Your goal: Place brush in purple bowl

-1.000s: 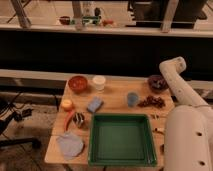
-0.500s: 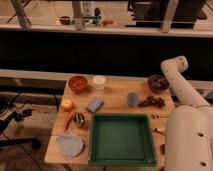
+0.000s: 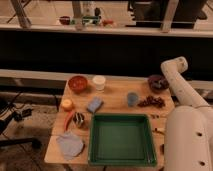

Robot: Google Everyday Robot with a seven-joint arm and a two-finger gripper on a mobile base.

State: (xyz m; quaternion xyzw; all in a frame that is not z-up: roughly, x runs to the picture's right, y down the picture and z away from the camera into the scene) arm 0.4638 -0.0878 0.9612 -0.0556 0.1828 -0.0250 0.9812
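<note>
The purple bowl point(image 3: 157, 82) is small, round and dark, and stands at the table's far right corner. It is beside the white arm point(image 3: 176, 80), whose elbow rises just to its right. A small dark object with pale streaks point(image 3: 79, 119), which looks like the brush, lies near the left edge beside a red pepper point(image 3: 68, 120). My gripper is out of view. Only the arm link and the robot's white body point(image 3: 190, 137) show at the right.
A green tray point(image 3: 122, 139) fills the front middle. Behind it are a red-orange bowl point(image 3: 78, 83), white cup point(image 3: 99, 82), blue sponge point(image 3: 94, 104), grey-blue cup point(image 3: 132, 98) and grapes point(image 3: 151, 102). An orange point(image 3: 66, 104) and grey cloth point(image 3: 70, 145) lie at the left.
</note>
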